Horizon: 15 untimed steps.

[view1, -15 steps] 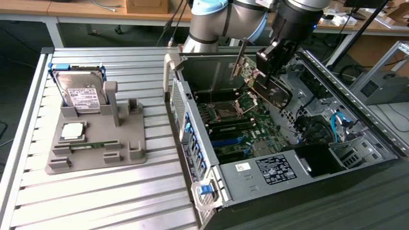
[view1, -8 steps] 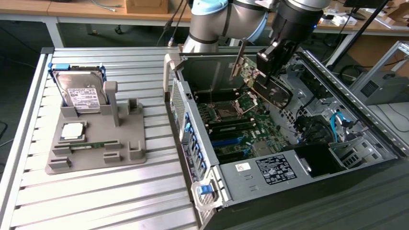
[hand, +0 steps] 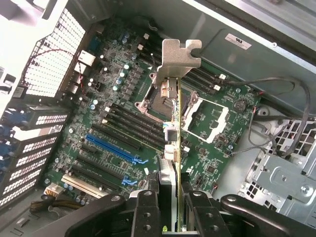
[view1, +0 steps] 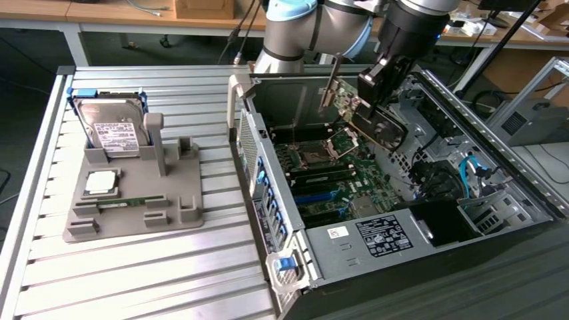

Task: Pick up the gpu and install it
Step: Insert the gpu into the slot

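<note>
I see the black two-finger gripper [hand: 169,200] clamped on the thin, flat gpu card [hand: 171,138], which the wrist view shows edge-on with its silver metal end bracket [hand: 177,57] at the far end. The card hangs tilted inside the open grey computer case [view1: 356,257], above the green motherboard [hand: 108,118], clear of the long blue slot [hand: 111,148].

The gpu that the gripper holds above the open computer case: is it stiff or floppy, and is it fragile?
Probably stiff: the gpu hangs from the gripper as a flat, straight card. Likely fragile: its bare circuitry is exposed. Its metal bracket may make one end heavier.
</note>
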Tool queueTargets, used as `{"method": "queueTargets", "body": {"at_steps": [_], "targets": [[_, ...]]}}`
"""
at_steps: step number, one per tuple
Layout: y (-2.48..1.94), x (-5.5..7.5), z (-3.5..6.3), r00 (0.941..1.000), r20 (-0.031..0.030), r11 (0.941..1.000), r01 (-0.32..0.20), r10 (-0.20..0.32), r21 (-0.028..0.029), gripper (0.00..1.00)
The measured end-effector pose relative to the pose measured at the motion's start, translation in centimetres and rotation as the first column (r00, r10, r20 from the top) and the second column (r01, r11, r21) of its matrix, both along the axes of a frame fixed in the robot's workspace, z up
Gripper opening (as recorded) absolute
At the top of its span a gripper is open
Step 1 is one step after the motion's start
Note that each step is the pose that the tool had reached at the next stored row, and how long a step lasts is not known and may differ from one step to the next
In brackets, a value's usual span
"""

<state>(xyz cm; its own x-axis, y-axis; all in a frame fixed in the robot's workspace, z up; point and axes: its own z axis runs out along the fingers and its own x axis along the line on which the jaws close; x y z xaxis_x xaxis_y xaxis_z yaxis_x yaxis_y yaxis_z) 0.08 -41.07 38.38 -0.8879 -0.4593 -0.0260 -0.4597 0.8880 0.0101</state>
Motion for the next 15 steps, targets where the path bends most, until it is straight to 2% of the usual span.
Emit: {"method": "queueTargets", "body": {"at_steps": [15], "targets": [[0.00,0.00,0.00,0.9983,0.0000,0.9983,-0.059,0.059,0.0000,0.27]]}}
